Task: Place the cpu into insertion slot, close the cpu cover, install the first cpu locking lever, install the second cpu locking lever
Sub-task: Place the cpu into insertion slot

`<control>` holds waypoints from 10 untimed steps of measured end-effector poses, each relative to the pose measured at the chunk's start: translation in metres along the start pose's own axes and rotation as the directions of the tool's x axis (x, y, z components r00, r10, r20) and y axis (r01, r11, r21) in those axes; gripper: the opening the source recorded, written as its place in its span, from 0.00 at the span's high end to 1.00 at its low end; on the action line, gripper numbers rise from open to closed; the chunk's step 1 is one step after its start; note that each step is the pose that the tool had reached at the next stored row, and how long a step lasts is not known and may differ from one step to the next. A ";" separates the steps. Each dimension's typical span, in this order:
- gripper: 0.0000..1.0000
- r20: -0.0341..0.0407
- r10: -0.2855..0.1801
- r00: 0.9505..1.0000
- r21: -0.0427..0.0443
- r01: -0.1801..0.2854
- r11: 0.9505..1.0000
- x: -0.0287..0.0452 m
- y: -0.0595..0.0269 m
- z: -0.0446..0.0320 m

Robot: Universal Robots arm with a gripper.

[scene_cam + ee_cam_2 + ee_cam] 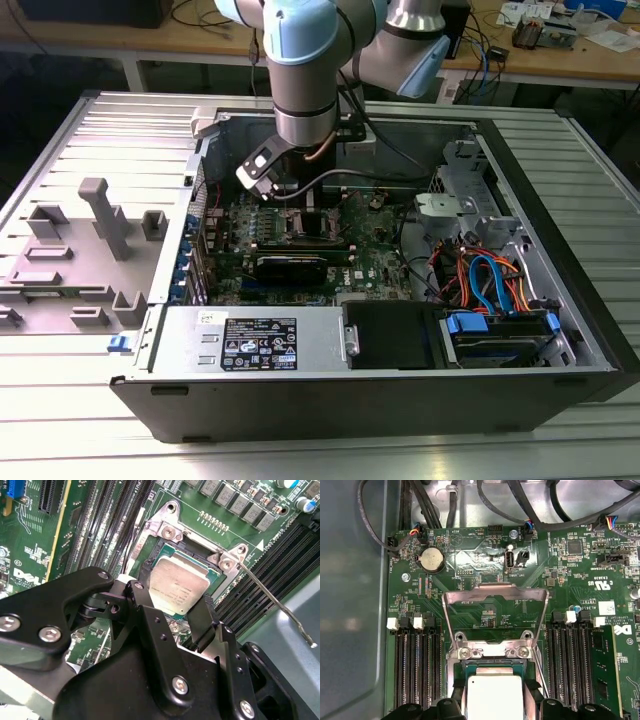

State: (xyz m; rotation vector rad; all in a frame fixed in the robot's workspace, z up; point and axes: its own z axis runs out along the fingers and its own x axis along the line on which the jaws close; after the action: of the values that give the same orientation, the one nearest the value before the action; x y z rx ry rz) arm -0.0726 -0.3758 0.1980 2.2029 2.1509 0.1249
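In the exterior view, a grey moulded fixture (110, 225) is seen on the exterior view's left, just beside the open computer case (350, 400). Inside the case, the gripper (295, 195) is lowered over the green motherboard (375, 262). A drive cage (490, 285) with blue and orange cables is seen on the exterior view's right.

In the second wrist view, the cpu (177, 582) is pinched by two opposite edges between the black fingers (145, 605). It is held level in the insertion slot (162, 530), though whether it is fully seated cannot be told. Beside the socket, a thin locking lever (265, 591) is seen unlatched and raised clear of the board. In the first wrist view, the cpu cover (495, 594) is stood open on its hinge, and the socket is flanked by rows of memory slots (415, 670).

The cpu is judged to be light, thin and stiff, with a smooth metal top that would give little purchase to a flat press. Its underside is judged fragile, and the socket contacts beneath it more so. It is best taken by its bare edges, as here, kept flat, and not dragged sideways across the socket.
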 end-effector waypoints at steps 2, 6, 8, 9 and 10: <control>0.46 0.000 0.000 1.000 0.000 0.000 1.000 0.0000 0.0001 0.0000; 0.46 0.000 0.000 1.000 0.000 0.000 1.000 0.0000 0.0001 0.0001; 0.46 0.000 0.000 1.000 0.000 0.000 1.000 0.0000 0.0001 0.0000; 0.46 0.000 -0.004 1.000 0.000 0.004 1.000 0.0000 0.0001 0.0001; 0.46 -0.001 -0.007 1.000 0.000 0.007 1.000 0.0000 0.0001 0.0001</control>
State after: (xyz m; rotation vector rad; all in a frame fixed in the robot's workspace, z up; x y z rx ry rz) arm -0.0725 -0.3757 0.1979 2.1955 2.1588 0.1252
